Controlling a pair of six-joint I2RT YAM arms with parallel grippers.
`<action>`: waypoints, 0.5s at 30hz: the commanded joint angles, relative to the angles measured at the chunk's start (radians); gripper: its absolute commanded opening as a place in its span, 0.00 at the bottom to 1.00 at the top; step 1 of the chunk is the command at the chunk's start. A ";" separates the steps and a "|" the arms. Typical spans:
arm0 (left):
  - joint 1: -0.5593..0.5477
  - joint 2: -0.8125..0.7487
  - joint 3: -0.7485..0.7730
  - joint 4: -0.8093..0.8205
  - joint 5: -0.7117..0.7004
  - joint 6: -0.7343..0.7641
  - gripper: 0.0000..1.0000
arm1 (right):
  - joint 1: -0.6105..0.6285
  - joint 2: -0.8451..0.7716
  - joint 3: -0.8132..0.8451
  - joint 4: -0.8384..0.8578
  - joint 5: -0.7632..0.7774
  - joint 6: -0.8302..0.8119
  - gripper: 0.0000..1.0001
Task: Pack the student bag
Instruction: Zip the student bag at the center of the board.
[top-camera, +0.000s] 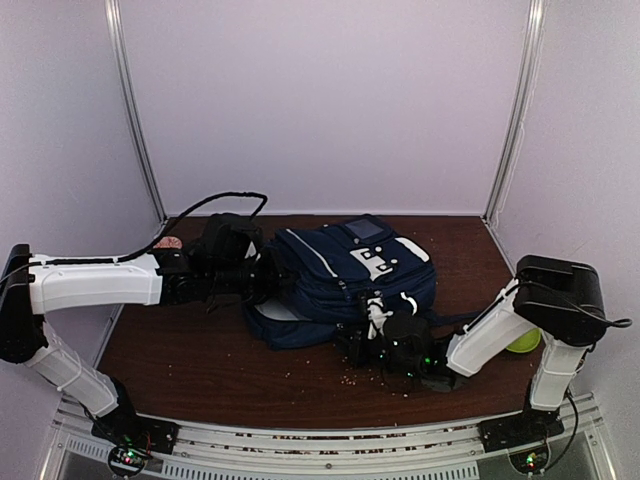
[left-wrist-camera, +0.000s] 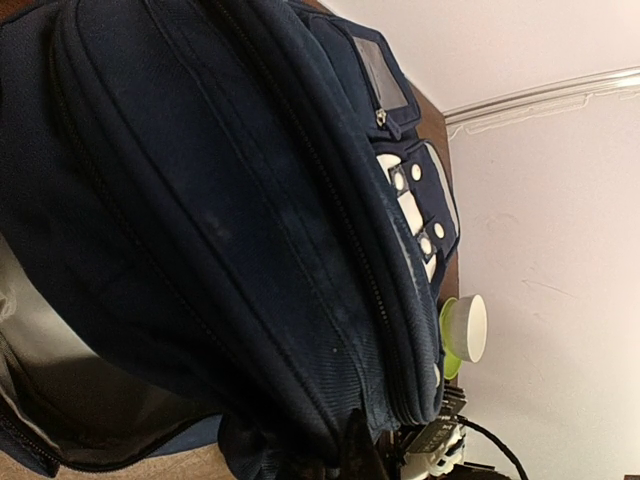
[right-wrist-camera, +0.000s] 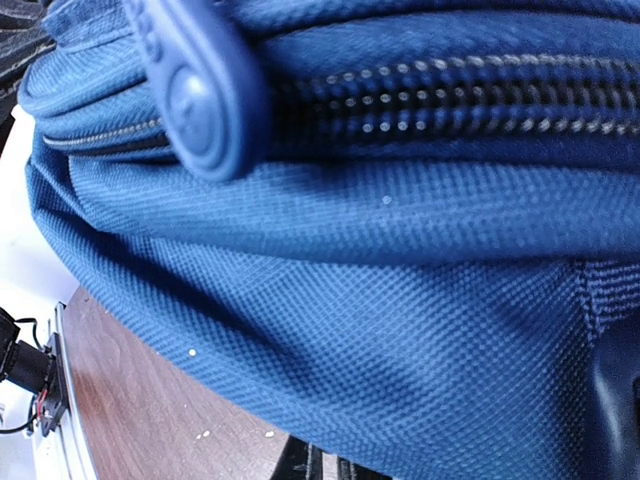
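Student bag (top-camera: 350, 272), navy with white patches and zipped pockets, lay mid-table (top-camera: 200, 365). Left gripper (top-camera: 266, 275) and right gripper (top-camera: 368, 327) pressed against it, both clenched; any pinched fabric was hidden. Lime cup (top-camera: 525, 343) sat behind the right arm.

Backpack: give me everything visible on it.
The backpack is navy woven fabric with white trim and white patches, several zipped pockets and a blue rubbery zip pull. It lies flat on the table, front up, grey lining showing at the open end by the left gripper; the right gripper is at its near edge. Both are shut; grip unclear.
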 joint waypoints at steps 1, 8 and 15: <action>-0.015 -0.056 0.055 0.083 0.005 0.019 0.00 | 0.009 -0.010 -0.033 0.034 0.004 -0.004 0.01; -0.016 -0.058 0.052 0.083 0.005 0.020 0.00 | 0.016 -0.033 -0.065 0.048 -0.029 -0.009 0.27; -0.015 -0.062 0.049 0.085 0.002 0.020 0.00 | -0.001 -0.038 -0.091 0.068 -0.010 0.009 0.34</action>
